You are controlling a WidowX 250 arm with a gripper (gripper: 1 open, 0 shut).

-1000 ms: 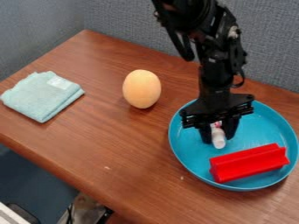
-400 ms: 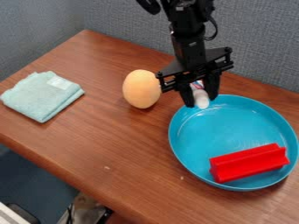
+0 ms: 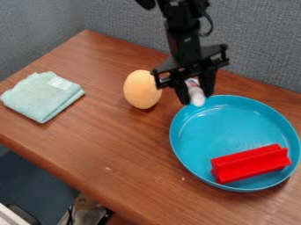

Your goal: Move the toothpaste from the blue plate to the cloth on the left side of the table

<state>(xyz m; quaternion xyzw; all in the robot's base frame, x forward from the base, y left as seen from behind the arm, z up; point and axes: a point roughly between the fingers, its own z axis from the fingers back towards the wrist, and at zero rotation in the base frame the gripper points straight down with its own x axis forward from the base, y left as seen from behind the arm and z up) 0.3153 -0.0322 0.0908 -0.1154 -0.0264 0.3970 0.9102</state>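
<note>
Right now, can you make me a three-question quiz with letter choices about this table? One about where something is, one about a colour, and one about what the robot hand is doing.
1. Where is the red block?
A. on the cloth
B. inside the blue plate
C. next to the orange egg

2. What colour is the cloth?
A. light teal-blue
B. yellow
C. red

3. What is the end effector doing?
A. resting open on the table
B. pinching the orange egg
C. holding the toothpaste up in the air

Answers:
1. B, the block lies in the blue plate, near its right side.
2. A, the folded cloth at the left of the table is pale teal-blue.
3. C, the toothpaste hangs between the fingers above the plate's rim, beside the orange egg.
</note>
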